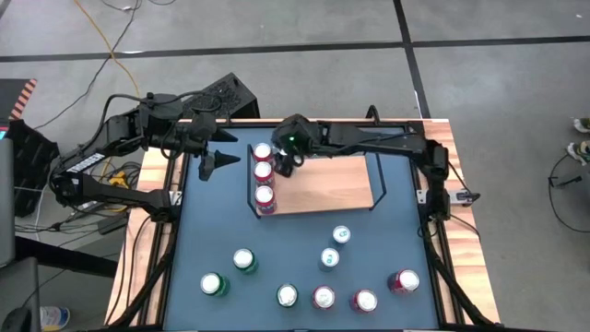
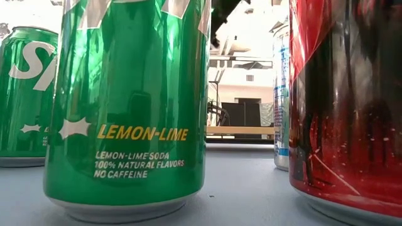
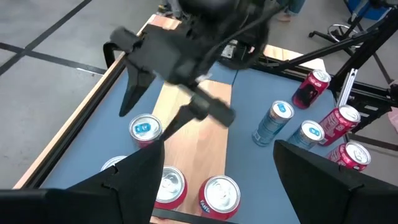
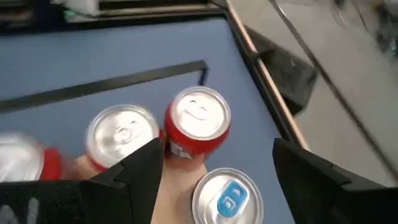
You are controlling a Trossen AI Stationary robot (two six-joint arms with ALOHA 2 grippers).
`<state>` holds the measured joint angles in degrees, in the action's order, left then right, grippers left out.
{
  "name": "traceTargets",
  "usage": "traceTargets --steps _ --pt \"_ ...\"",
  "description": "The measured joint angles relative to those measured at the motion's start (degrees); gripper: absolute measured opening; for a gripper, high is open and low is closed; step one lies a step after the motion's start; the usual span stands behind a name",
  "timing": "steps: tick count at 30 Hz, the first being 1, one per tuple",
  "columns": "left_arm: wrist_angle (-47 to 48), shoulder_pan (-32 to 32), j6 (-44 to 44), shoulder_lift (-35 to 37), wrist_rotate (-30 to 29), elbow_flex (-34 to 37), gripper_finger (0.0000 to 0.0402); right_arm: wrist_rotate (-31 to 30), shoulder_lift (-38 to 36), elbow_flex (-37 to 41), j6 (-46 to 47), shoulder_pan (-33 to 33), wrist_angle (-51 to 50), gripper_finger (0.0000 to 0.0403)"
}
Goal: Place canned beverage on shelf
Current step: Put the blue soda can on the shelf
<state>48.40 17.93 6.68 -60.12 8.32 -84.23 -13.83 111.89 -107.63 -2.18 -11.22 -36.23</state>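
Note:
The light-wood shelf [image 1: 323, 187] stands at the table's far middle. Three cans stand in a row on its left end: [image 1: 263, 151], [image 1: 263, 171], [image 1: 265, 197]. A fourth can with a blue tab [image 3: 144, 128] stands on the shelf just right of that row, toward the far edge. My right gripper [image 1: 286, 166] is open just above this can, a finger on either side of its top [image 4: 227, 196], and I see no touch. My left gripper [image 1: 226, 159] is open and empty, left of the shelf.
Several loose cans stand on the blue tabletop's near half: green ones [image 1: 243, 260], red ones [image 1: 404, 280] and two pale blue ones [image 1: 341, 235]. The shelf's right part [image 1: 346, 189] is bare wood. In the low view a green can [image 2: 125, 107] and a red can [image 2: 345, 100] fill the picture.

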Motion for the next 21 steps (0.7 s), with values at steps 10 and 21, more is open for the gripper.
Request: traceTargets --steps 10,21 --pt "2.5 0.0 0.0 0.0 -0.1 0.0 0.0286 15.7 -3.8 0.0 -17.2 -3.3 -8.4 0.0286" --pt "2.4 0.0 -1.5 0.0 -2.7 0.0 0.0286 20.1 -1.2 0.0 -26.2 -5.2 -6.2 0.0286"
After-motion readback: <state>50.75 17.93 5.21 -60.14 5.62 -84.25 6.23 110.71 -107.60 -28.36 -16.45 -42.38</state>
